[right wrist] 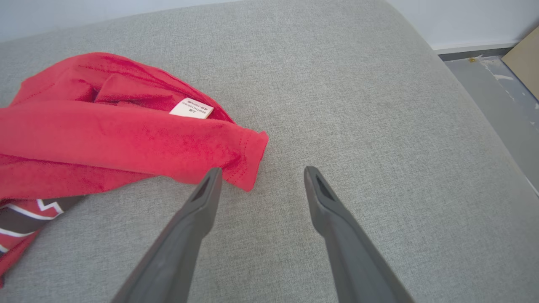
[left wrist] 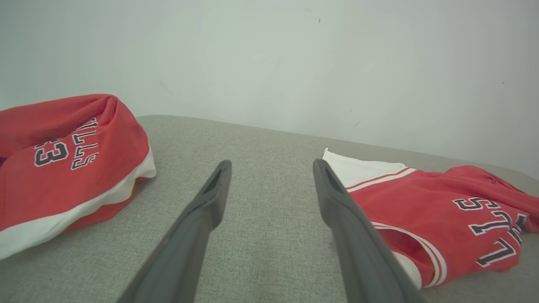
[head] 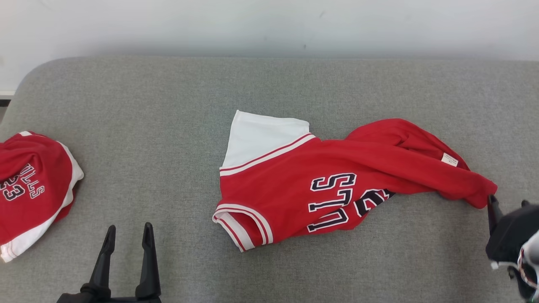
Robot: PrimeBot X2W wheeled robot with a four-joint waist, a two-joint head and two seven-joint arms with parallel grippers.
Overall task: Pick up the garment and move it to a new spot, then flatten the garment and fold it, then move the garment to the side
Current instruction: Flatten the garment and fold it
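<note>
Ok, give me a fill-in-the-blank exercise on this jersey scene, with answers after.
The crumpled red basketball jersey lies on a ____ fabric cushion.
The right end effector stands ____ beside the jersey's hem.
A small ____ label shows on the red cloth.
A second, bundled red jersey lies at the robot's ____.
Missing words: grey, open, white, left.

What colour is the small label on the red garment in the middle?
White; the label on the garment shows best in the right wrist view.
</note>
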